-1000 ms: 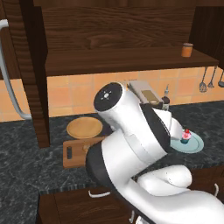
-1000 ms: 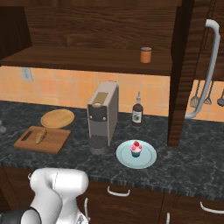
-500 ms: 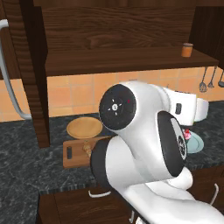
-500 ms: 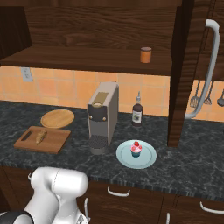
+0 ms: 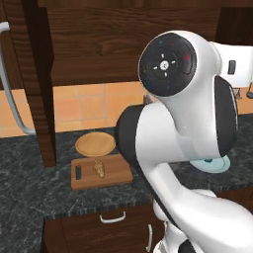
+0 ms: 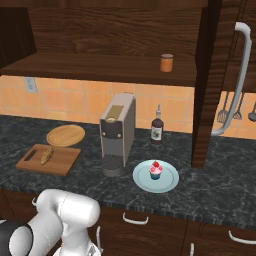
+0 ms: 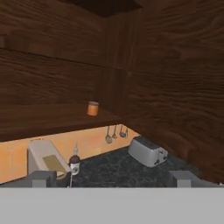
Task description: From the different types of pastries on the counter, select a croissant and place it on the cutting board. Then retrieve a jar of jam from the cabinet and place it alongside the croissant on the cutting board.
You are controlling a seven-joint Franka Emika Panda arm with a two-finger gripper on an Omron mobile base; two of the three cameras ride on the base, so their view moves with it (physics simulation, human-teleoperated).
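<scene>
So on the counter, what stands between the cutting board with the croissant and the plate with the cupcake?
In the right base view, the coffee machine stands between the cutting board and the plate; the rest of that stretch is bare counter.

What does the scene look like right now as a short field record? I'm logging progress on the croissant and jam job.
croissant: lying on the cutting board
jam jar: upright on the cabinet shelf, not yet fetched
end effector: open, holding nothing, facing the shelf
cupcake: on the blue plate, right of the coffee machine
bottle: by the backsplash, behind the plate
</scene>
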